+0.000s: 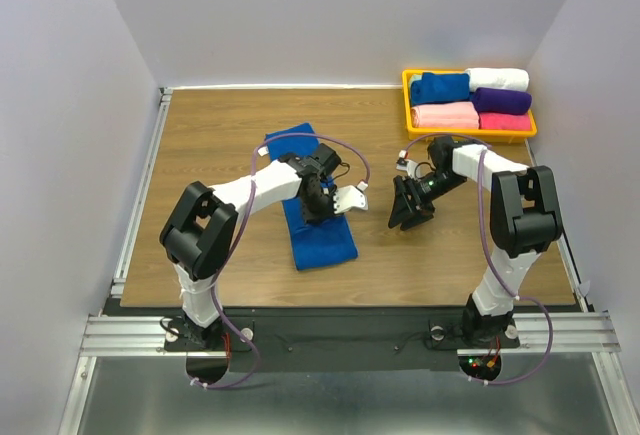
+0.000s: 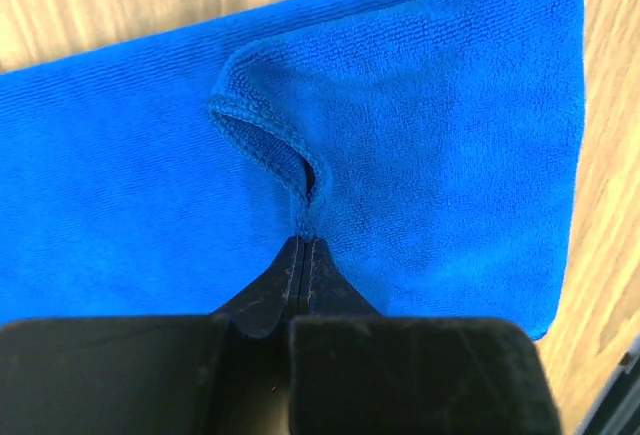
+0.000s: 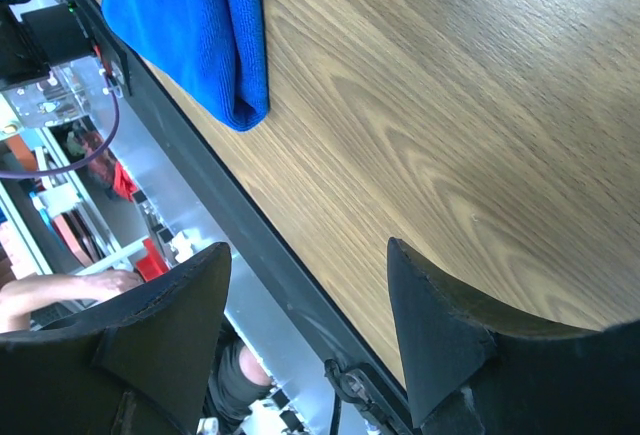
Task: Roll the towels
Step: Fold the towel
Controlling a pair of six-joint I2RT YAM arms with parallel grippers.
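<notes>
Nearest to the arm bases, a royal-blue towel [image 1: 308,205] is lying flat on the wooden table [image 1: 220,145], stretched as a long strip from the near middle toward the far left. The left gripper [image 1: 318,207] is resting on the middle of this towel. In the left wrist view its fingers [image 2: 300,273] are pressed together, and they are pinching a small raised fold of the towel [image 2: 300,155] between their tips; the hemmed edge is curling up just in front of them.

To the right of the towel, the right gripper [image 1: 407,217] is hanging over the bare table with its jaws spread apart, and it is holding nothing. In the right wrist view its two fingers [image 3: 440,325] are standing well apart above the wood, and the near end of the towel [image 3: 200,25] is showing in the upper left corner.

Farther away, at the far right corner, a yellow tray [image 1: 408,105] is holding a second royal-blue towel [image 1: 438,87], beside a white towel [image 1: 497,78], a purple towel [image 1: 502,101] and two pink towels [image 1: 445,115].
</notes>
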